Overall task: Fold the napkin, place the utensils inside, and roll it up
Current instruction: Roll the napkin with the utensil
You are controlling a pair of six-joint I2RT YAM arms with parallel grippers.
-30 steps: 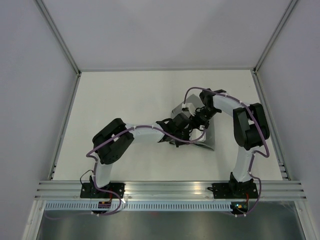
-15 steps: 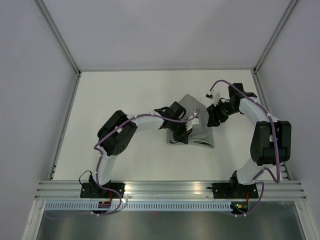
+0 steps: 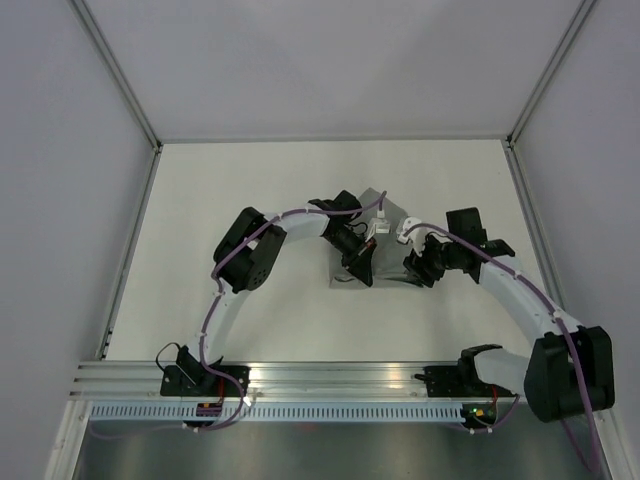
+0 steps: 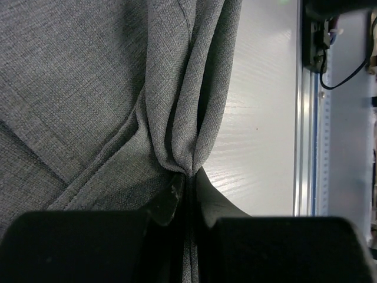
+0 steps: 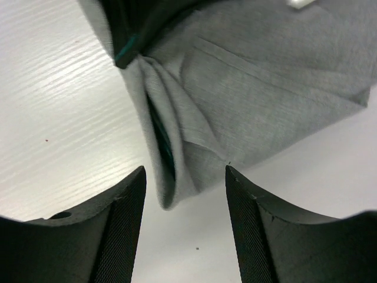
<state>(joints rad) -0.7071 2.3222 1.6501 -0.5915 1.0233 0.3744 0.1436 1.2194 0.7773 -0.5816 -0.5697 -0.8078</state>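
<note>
The grey napkin (image 3: 388, 262) lies partly folded in the middle of the white table. My left gripper (image 3: 358, 268) is shut on a bunched fold of the napkin (image 4: 88, 88), pinched between its jaws (image 4: 189, 180). My right gripper (image 3: 415, 270) is open at the napkin's right side. In the right wrist view the rolled end of the napkin (image 5: 265, 76) sits between its open fingers (image 5: 185, 177) without touching them. Something dark teal shows inside that fold. The left gripper (image 5: 132, 35) shows at the top of that view.
An aluminium rail (image 3: 340, 375) runs along the table's near edge and also shows in the left wrist view (image 4: 303, 147). White enclosure walls (image 3: 330, 70) stand at the back and both sides. Bare white tabletop (image 3: 230, 190) lies left of the napkin.
My right arm swung out to the far right, while its gripper rose a little at the napkin's right side. My left arm turned its wrist, keeping hold of the napkin fold.
</note>
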